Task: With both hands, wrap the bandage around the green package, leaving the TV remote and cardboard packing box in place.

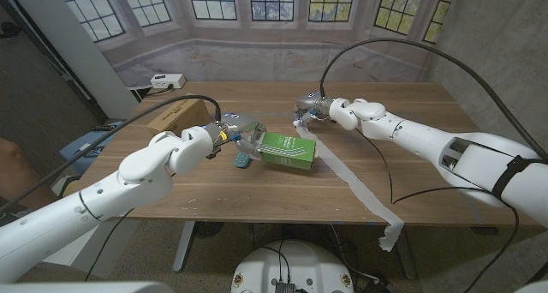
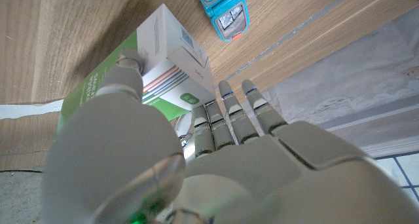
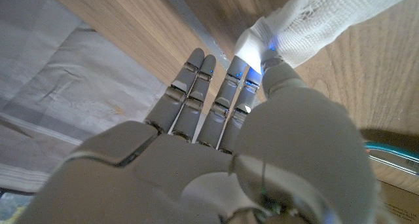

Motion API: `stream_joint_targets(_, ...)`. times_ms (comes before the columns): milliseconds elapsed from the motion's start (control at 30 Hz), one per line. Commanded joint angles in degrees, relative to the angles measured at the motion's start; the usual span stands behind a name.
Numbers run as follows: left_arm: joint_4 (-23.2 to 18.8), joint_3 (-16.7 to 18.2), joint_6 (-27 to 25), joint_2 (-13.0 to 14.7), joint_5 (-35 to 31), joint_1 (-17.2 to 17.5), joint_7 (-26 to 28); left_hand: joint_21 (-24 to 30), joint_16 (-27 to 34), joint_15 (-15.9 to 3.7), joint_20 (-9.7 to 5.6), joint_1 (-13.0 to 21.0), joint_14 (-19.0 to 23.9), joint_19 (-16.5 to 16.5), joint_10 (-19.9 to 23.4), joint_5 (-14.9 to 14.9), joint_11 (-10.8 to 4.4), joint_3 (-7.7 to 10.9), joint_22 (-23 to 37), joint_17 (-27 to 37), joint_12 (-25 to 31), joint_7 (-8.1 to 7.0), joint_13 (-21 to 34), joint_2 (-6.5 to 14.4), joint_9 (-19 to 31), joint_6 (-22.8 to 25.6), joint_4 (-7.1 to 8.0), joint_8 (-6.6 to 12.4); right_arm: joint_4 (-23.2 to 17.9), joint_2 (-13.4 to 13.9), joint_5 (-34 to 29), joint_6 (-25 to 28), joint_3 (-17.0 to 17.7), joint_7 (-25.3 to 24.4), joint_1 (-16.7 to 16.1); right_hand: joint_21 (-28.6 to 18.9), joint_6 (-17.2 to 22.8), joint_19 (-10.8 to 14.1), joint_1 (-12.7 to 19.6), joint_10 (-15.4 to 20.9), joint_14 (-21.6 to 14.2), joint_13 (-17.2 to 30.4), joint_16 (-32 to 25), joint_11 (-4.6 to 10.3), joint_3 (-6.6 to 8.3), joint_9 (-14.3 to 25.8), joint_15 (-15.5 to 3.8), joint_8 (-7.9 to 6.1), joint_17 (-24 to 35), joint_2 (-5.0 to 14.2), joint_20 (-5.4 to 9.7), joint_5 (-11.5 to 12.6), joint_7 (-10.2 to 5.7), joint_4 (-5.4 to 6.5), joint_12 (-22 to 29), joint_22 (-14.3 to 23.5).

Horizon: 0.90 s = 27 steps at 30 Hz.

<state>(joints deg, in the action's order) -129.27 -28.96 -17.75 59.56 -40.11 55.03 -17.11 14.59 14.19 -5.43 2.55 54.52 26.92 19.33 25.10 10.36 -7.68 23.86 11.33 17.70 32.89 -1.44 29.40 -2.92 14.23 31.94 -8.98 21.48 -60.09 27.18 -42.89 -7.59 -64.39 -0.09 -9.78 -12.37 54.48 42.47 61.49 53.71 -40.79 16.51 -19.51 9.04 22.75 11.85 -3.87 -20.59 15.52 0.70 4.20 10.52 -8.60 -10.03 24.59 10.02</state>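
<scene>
The left hand (image 1: pixel 235 130) is gripping the green package (image 1: pixel 288 150) at its left end, thumb on one face and fingers (image 2: pixel 226 116) curling around the end, holding it tilted a little off the wooden table (image 1: pixel 411 104) near the middle. The right hand (image 1: pixel 318 107) is working just beyond the package's far right corner, pinching the bandage (image 1: pixel 355 184) between thumb and fingers (image 3: pixel 243 80); the other fingers are staying fairly straight.

From that pinch the white strip is trailing toward the near right, lying across the wood and spilling over the table's near edge. It looks soft and limp, a loose gauze weave that will likely bunch or twist unless kept taut, so the pinch probably wants to stay close to the package. The package looks like light, stiff card with smooth faces, perhaps slippery, best held by its ends so the middle stays free.

The blue TV remote (image 1: pixel 242 159) is lying just near-left of the package, under the left hand. The cardboard packing box (image 1: pixel 180 116) is sitting farther left.
</scene>
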Motion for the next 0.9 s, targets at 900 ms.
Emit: stream_joint_targets(900,1.28,-0.28,1.37,-1.56,-1.76,-1.44,0.80,-0.18,-0.33,-0.07,-0.10,2.11,0.50,-0.26,1.02,0.47,-0.75,0.20,0.09,0.60,0.42,-1.36,0.45,2.77,0.21,4.69,0.32,5.09,-18.60,4.72,-3.61,12.09,7.43,-0.26,-8.08,-0.83,2.28,2.10,3.18,2.55,-3.43,1.49,-0.32,-0.16,-0.34,0.35,-9.85,-1.14,0.56,-0.04,5.02,-0.04,-0.07,0.01,1.79,0.17)
